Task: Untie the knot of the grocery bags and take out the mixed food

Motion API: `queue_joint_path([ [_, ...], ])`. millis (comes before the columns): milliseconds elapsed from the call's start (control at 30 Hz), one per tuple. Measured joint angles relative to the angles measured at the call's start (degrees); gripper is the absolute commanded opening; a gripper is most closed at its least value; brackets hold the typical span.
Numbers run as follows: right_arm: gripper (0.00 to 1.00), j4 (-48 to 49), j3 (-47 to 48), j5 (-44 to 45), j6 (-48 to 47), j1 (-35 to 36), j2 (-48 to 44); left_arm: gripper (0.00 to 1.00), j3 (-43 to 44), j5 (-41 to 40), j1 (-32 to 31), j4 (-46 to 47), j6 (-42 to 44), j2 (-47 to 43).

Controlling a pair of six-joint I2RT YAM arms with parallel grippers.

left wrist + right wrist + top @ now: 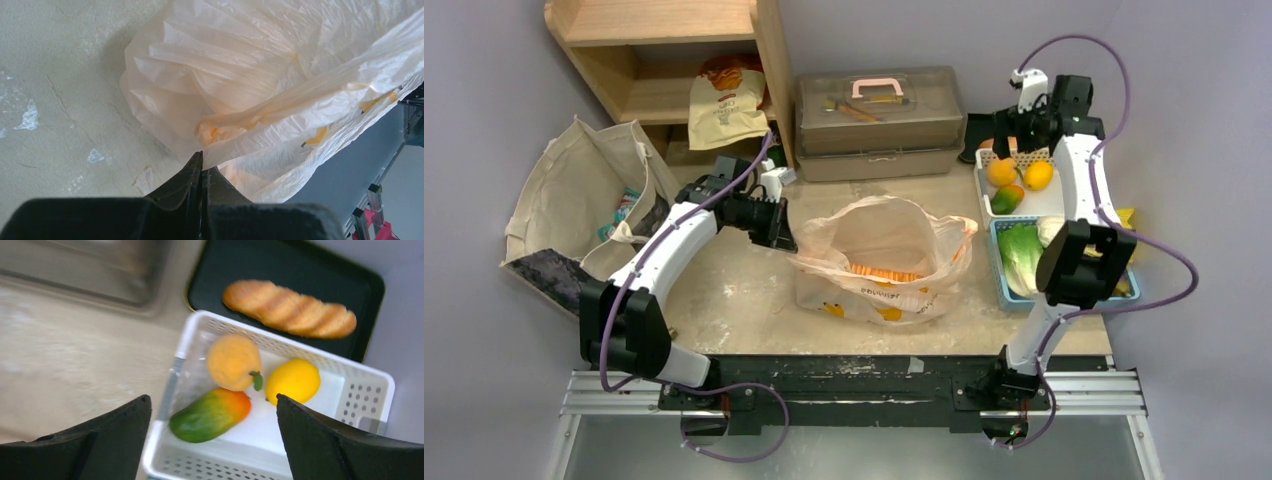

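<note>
Our left pincer (201, 169) pinches the thin pale-orange plastic bag (240, 75) at nine o'clock to hold it open; our right pincer (212, 405) gapes empty.

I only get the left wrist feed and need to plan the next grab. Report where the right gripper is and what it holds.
Observer: The right gripper hangs open and empty over the white basket at the far right.
Operator: List what lies in that basket.
Observer: A round orange fruit, a yellow lemon and a green-red mango.
Operator: Say what is in the bag.
Observer: From above, one orange, ridged item shows inside the open bag.
</note>
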Motion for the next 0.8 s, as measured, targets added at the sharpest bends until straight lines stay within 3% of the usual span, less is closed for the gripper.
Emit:
queue_joint_path([
  [100, 0.73, -4.48, 0.92, -8.55, -0.98, 0.96, -7.85, 0.00, -0.13, 0.02, -0.02, 1.36, -0.09, -1.44],
  [200, 0.53, -8.46, 0.70, -17.66, -1.77, 6.29, -17.86, 0.00, -0.15, 0.11, -0.35, 2.95, -0.20, -4.37],
  [367, 0.26, -8.87, -12.83, -26.95, -4.68, 34.56, -37.97, 0.00, -0.15, 0.55, -2.08, 5.01, -0.22, -7.04],
  [433, 0.17, -10.38, -18.51, -27.50, -5.95, 42.05, -42.05, 0.00, -0.22, 0.55, -2.71, 5.38, -0.17, -7.10],
  [533, 0.14, -10.40, -24.81, -24.48, -7.34, 46.31, -43.10, 0.00, -1.62, 0.52, -3.52, 6.47, 0.26, -8.39],
  [667, 0.13, -4.98, -40.06, -15.30, -10.75, 49.94, -41.16, 0.00, -5.20, 1.09, -4.81, 8.37, 3.17, -13.14],
  [767, 0.16, -3.78, -50.31, -9.05, -12.87, 52.43, -39.80, 0.00, -8.83, 2.29, -6.93, 9.11, 8.35, -18.43],
  [800, 0.22, -3.39, -52.52, -7.39, -13.29, 53.29, -39.78, 0.00, -10.16, 2.67, -7.93, 9.11, 10.54, -20.39],
])
